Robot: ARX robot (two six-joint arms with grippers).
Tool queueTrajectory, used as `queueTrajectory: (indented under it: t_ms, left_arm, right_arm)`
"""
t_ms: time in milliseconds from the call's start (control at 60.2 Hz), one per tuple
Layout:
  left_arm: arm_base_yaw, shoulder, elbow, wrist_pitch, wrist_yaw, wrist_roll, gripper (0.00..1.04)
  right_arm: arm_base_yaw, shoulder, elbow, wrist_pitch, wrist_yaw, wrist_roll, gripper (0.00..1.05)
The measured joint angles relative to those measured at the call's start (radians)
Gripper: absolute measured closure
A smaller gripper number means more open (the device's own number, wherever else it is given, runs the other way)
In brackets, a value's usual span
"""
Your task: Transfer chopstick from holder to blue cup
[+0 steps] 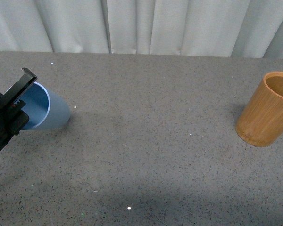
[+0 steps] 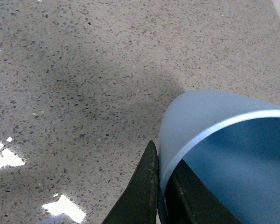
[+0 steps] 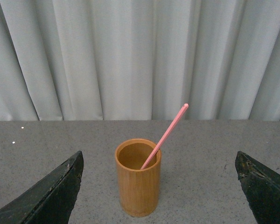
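Far left: left fingers (image 2: 142, 186) pinch the rim of the blue cup (image 1: 56, 113), one inside and one outside, cup tilted. Far right, well apart across the desk (image 1: 146, 155): chopstick (image 3: 164, 136) leans in the holder (image 3: 137, 179), right fingers (image 3: 51, 196) spread wide, empty. Judged light, stiff, slick: pinch the exposed upper shaft; the holder's rim may snag it.
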Motion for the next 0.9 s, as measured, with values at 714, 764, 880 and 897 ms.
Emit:
queueTrajectory:
  t_ms: [714, 764, 880, 897]
  left_arm:
    - [-0.113, 0.024, 0.224, -0.088, 0.209, 0.535, 1.01]
    - [-0.127, 0.029, 0.233, -0.099, 0.214, 0.568, 1.01]
    - [-0.163, 0.041, 0.245, -0.135, 0.236, 0.639, 1.01]
    - [-0.166, 0.042, 0.245, -0.137, 0.238, 0.646, 1.01]
  right_arm:
    - [0.0, 0.0, 0.0, 0.0, 0.0, 0.0, 0.1]
    - [0.0, 0.0, 0.0, 0.0, 0.0, 0.0, 0.1]
    - [0.0, 0.0, 0.0, 0.0, 0.0, 0.0, 0.1]
    - [0.0, 0.0, 0.0, 0.0, 0.0, 0.0, 0.1]
